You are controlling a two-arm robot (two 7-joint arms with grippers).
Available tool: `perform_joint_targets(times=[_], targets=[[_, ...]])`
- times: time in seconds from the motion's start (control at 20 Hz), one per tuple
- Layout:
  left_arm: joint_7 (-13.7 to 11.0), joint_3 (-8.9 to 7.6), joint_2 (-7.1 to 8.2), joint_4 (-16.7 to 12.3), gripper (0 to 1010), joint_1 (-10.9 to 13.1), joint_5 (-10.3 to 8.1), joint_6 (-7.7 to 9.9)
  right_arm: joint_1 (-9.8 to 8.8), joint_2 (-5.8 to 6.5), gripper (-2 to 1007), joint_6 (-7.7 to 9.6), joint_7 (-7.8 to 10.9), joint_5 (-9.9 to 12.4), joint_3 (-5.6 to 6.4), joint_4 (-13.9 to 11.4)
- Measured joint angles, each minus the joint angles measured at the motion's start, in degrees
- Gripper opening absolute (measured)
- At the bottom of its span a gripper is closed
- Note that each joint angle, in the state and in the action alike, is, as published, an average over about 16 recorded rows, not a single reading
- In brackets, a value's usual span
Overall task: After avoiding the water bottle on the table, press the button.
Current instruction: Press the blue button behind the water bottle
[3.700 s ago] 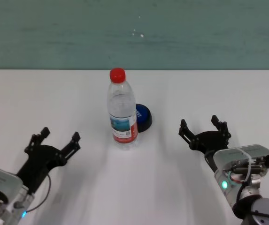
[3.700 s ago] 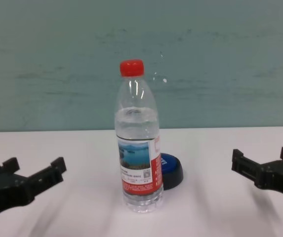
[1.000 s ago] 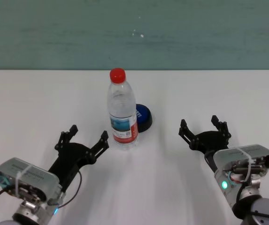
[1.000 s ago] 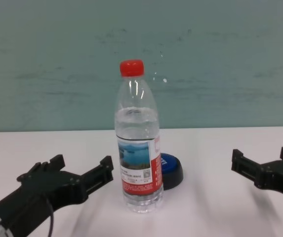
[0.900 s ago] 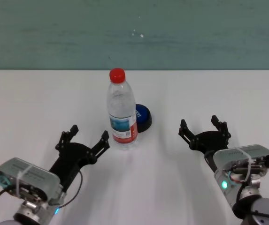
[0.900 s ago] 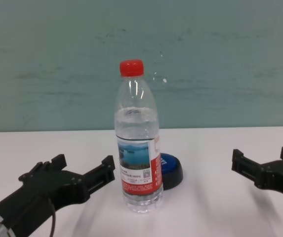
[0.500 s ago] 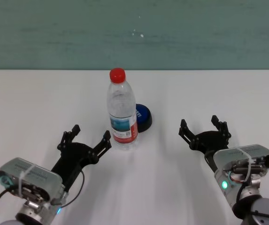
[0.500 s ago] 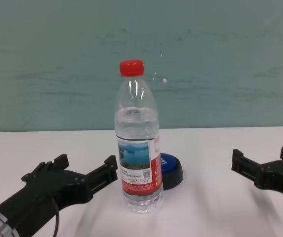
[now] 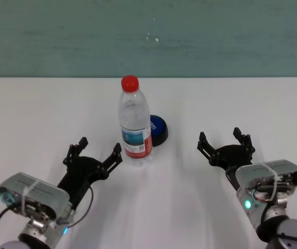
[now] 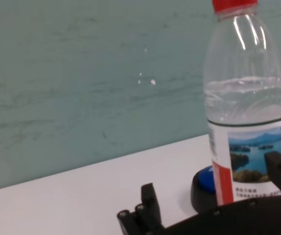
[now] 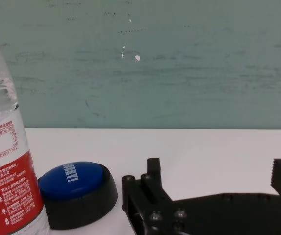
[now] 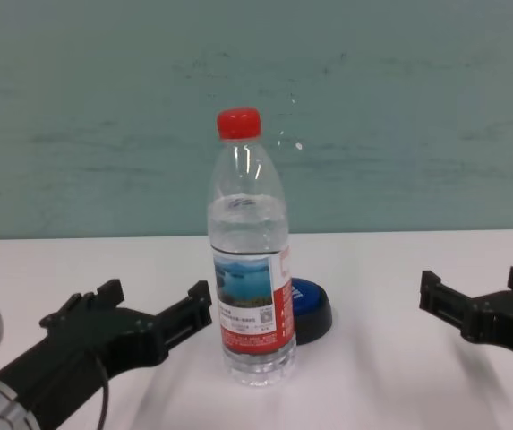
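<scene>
Bottle-wise, the tall clear plastic water bottle with the red cap (image 9: 136, 126) stands upright mid-tabletop, filled to about the shoulder, so probably fairly heavy but tall and narrow, tippy if clipped high. Smooth plastic, likely slippery; the labelled waist looks like the spot if anyone had to grab it. The low round blue button on its black base (image 9: 158, 130) sits touching or just beside the bottle at its 2 o'clock, stiff-looking, wants a straight push on the dome. Left pincer (image 9: 96, 154) is spread open, near fingertip just beside the bottle at its 8 o'clock. Right pincer (image 9: 225, 143) is parked open, well apart at 4 o'clock. The plain white tabletop (image 9: 252, 104) has loads of open room on the right.
</scene>
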Motion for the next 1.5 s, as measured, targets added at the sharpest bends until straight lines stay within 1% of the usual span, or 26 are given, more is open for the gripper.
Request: perform_joint_targets(times=[0.45,0.75,1.0,1.5], targets=[[0.14,-0.15,-0.29,0.39,1010,-0.29,0.02,0.08,0.0,0.0,1004,0.0,0.0,0.0,0.0,0.0],[0.03,-0.64,-0.16,0.12,1010,-0.16,-0.42,0.27,0.0,0.0,1004,0.0,0.0,0.0,0.0,0.0],[-0.32,-1.4,0.27,-0.58,1010,0.22,-1.29,0.95,0.0,0.0,1004,0.0,0.0,0.0,0.0,0.0],[-1.0,-3.35,1.68,-1.99,1010,1.04,-3.44,2.61,0.0,0.0,1004,0.0,0.0,0.0,0.0,0.0]])
